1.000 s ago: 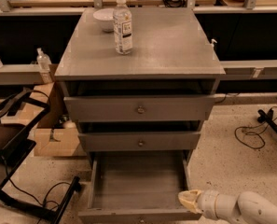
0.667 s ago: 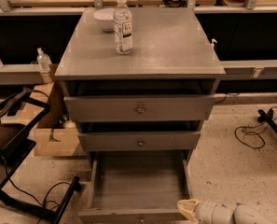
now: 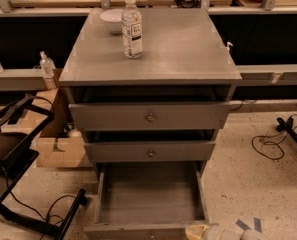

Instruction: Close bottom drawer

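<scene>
The gripper (image 3: 198,231) sits at the bottom edge of the view, right of centre. It has a pale cream, rounded tip with a faint yellow tint. Behind it is the arm (image 3: 238,233), with a smooth white casing in 2 rounded segments, cut off by the frame.

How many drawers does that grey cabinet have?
3. The top drawer sits under the cabinet top, the middle drawer below it; the bottom drawer is pulled far out, with the gripper at its front right corner.
</scene>
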Controlling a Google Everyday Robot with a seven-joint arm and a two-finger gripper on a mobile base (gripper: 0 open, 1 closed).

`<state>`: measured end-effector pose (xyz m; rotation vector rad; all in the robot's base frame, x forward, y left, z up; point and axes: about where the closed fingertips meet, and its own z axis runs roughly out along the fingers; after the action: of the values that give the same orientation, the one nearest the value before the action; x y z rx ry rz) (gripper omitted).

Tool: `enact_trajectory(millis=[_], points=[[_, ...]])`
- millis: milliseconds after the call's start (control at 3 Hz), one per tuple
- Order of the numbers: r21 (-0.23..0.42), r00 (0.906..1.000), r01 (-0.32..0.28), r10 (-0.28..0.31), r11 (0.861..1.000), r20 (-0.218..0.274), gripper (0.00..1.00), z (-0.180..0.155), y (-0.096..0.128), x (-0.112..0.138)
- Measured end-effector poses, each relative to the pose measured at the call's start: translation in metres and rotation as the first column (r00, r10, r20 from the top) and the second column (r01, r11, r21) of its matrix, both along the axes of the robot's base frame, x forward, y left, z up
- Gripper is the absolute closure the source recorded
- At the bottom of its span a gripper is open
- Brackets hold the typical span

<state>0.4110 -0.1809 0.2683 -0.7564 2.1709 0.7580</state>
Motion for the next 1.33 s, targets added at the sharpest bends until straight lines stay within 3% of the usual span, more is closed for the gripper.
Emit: enact_trajectory(millis=[333, 667, 1000, 1333], points=[[-0.025, 0.9983, -0.006, 0.005, 1.0, -0.059, 1.0, -0.036, 0.009, -0.017], [-0.053, 0.9972, -0.027, 0.023, 0.998, -0.071, 1.0, -0.076, 0.01, -0.03], [-0.061, 0.9964, -0.057, 0.053, 0.996, -0.066, 1.0, -0.109, 0.011, -0.025], [-0.071, 0.9952, -0.088, 0.085, 0.994, -0.048, 1.0, -0.13, 0.01, 0.001]])
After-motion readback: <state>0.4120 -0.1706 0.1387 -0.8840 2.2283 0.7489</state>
